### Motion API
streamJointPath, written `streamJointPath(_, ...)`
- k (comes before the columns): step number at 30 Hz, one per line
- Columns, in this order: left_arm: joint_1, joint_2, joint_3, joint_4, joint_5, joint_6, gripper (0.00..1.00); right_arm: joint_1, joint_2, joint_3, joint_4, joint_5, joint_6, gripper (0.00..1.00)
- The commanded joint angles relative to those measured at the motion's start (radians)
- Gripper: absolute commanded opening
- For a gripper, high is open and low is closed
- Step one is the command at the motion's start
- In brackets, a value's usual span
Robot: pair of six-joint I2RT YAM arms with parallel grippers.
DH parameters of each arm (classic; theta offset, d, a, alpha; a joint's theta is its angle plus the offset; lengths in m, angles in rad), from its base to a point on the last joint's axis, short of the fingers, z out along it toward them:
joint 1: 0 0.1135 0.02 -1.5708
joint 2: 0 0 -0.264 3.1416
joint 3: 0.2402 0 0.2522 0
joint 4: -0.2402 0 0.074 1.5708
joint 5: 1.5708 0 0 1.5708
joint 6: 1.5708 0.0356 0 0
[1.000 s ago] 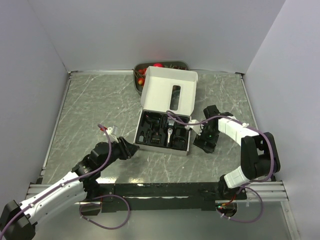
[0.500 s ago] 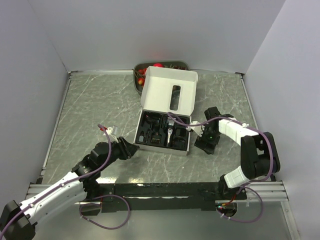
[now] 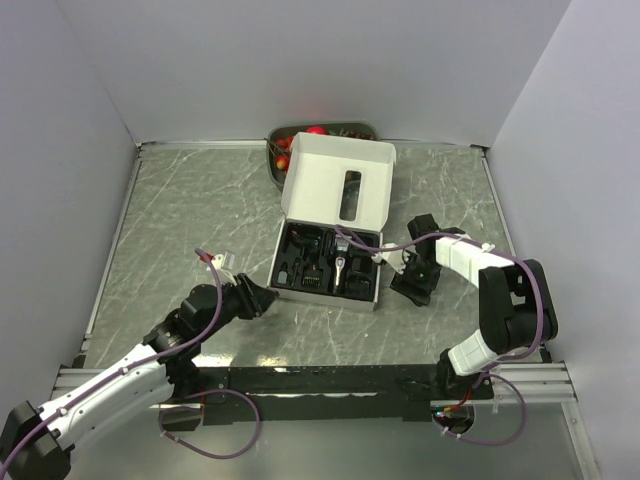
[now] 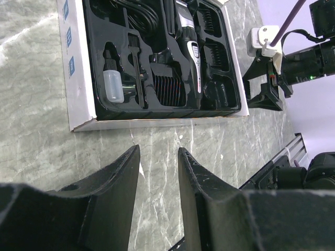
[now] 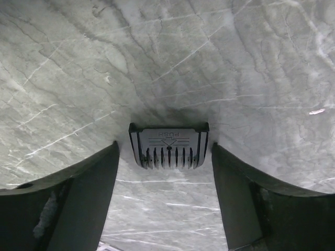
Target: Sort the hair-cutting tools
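The grey marbled table [image 3: 180, 200] is carrying everything. Near its middle the white cardboard box [image 3: 315, 185] is lying open, with its black insert facing up. In that insert the hair clipper [image 4: 189, 49] is resting lengthwise, with boxed comb guards [image 4: 212, 26] sitting just beside it.

The left arm is reaching in from the near left. The left gripper [image 4: 157, 159] is hanging near the box's near edge, its fingers parted by a narrow gap and gripping nothing.

The right arm is bending in from the right side of the box. The right gripper [image 3: 413, 278] is pointing down at the table just beside the box's right wall, with its jaws standing wide.

One loose comb guard [image 5: 168, 145] is lying flat on the table directly between those jaws, with a sliver of bare stone showing at each end. Its long axis is running from one finger to the other, and its teeth are pointing back toward the wrist. A squeeze would therefore probably catch it by its two short ends. The right arm is plainly the nearer one, since the left is sitting well apart on the other side of the box.
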Motion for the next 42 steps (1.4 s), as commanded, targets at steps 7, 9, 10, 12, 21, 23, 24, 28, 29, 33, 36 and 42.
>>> streamJointPath(7,-0.001,-0.006,-0.002,0.030,-0.005,-0.006,0.41,0.006,0.060,0.051,-0.021,0.005,0.001,0.48)
streamJointPath(9,0.001,-0.006,-0.002,0.030,-0.003,-0.006,0.41,0.011,0.061,0.057,-0.026,0.005,0.002,0.45)
streamJointPath(10,-0.001,-0.005,-0.002,0.029,-0.003,-0.006,0.41,0.014,0.058,0.058,-0.027,0.005,0.004,0.45)
streamJointPath(12,-0.001,-0.006,-0.002,0.030,-0.003,-0.006,0.41,0.012,0.034,0.064,-0.029,0.009,0.011,0.43)
streamJointPath(21,-0.001,-0.020,0.001,0.017,-0.014,-0.005,0.41,0.098,-0.121,0.205,-0.142,0.050,0.037,0.42)
streamJointPath(23,-0.001,-0.018,0.002,0.013,-0.022,-0.003,0.41,0.153,-0.108,0.285,-0.182,0.076,0.054,0.40)
streamJointPath(24,-0.001,-0.020,0.002,0.010,-0.026,-0.003,0.41,0.166,-0.100,0.311,-0.223,0.074,0.077,0.39)
streamJointPath(28,-0.001,-0.011,0.007,0.006,-0.040,-0.003,0.41,0.213,-0.103,0.391,-0.243,0.063,0.106,0.38)
streamJointPath(29,-0.001,-0.009,0.007,0.004,-0.045,-0.002,0.40,0.227,-0.103,0.393,-0.243,0.069,0.108,0.38)
streamJointPath(33,-0.001,-0.012,0.012,-0.008,-0.075,-0.002,0.41,0.310,-0.080,0.426,-0.312,0.116,0.168,0.39)
streamJointPath(36,-0.001,-0.006,0.021,-0.025,-0.101,0.001,0.41,0.359,-0.069,0.448,-0.332,0.115,0.246,0.39)
streamJointPath(42,-0.001,0.012,0.045,-0.037,-0.146,0.001,0.41,0.456,-0.083,0.422,-0.254,0.123,0.352,0.39)
